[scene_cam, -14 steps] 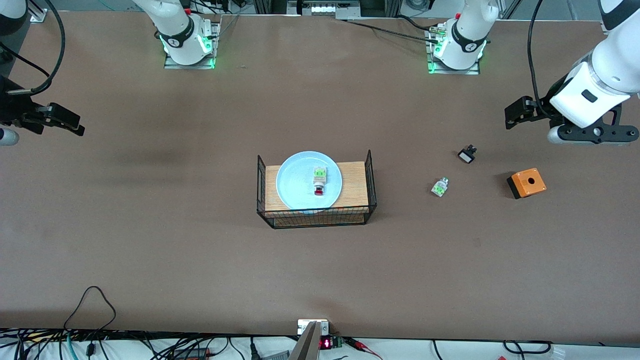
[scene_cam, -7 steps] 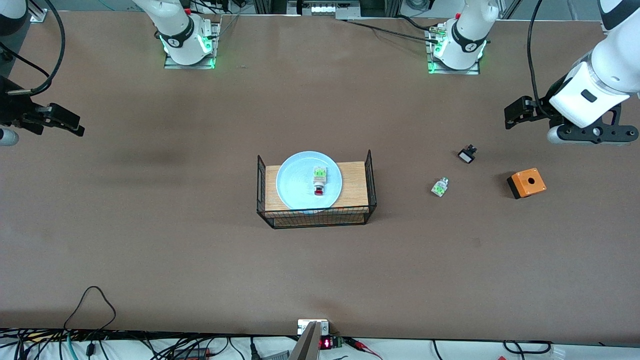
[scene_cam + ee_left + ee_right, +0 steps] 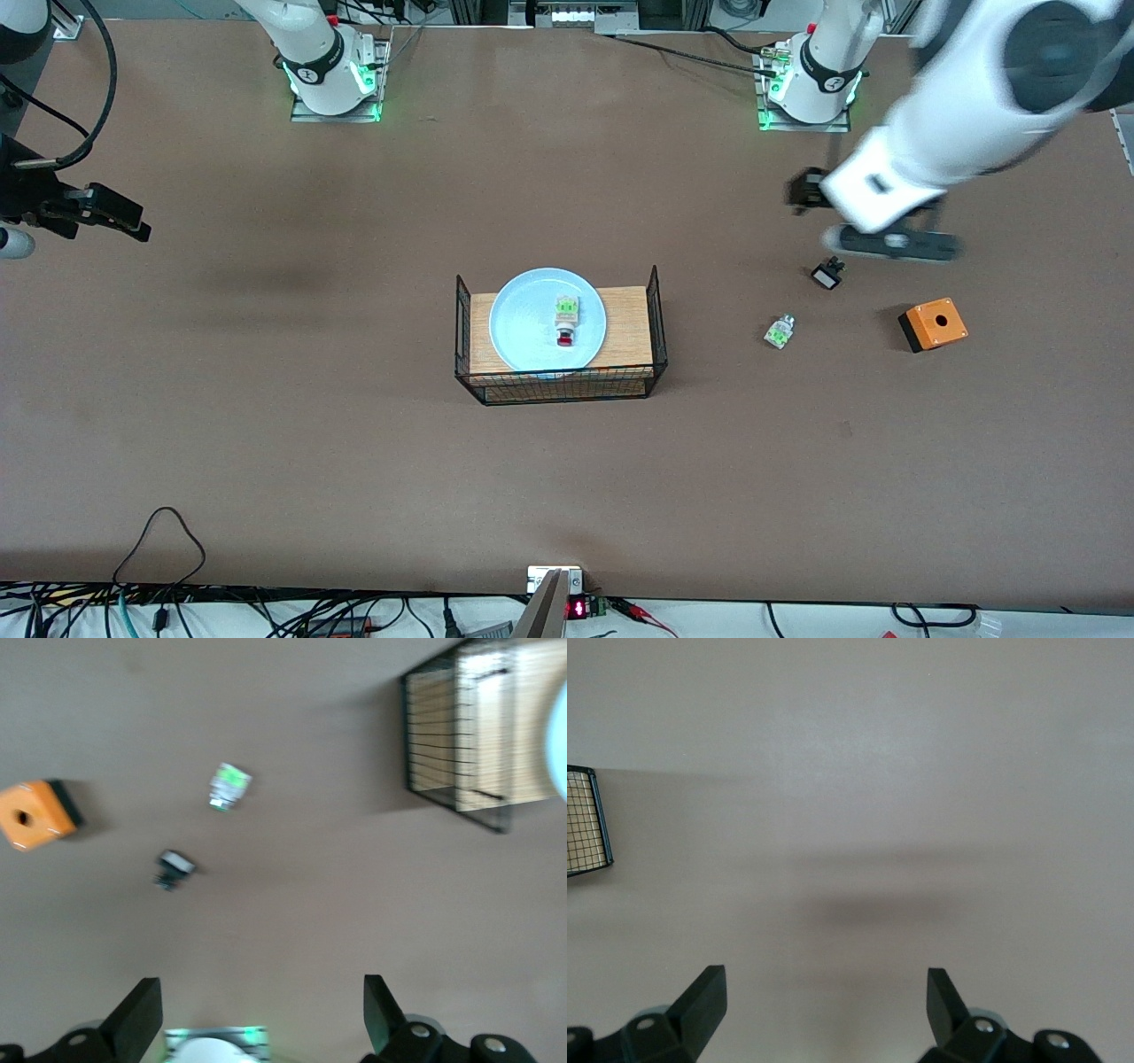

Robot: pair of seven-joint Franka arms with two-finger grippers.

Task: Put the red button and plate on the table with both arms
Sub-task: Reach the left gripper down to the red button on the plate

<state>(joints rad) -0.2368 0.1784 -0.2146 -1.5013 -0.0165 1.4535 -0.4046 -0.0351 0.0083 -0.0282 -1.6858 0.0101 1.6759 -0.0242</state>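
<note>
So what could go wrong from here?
1. The red button lies loose on the plate; tilting the plate out could roll it off.
2. The plate sits on a board between mesh sides, so a gripper or the rim may catch the mesh.
3. The left gripper, open, is over table near the black piece; coming in low could knock it or the green piece. The right gripper, open, waits at its table end.

Pale-blue plate (image 3: 532,330), red-capped red button (image 3: 565,323)
</note>
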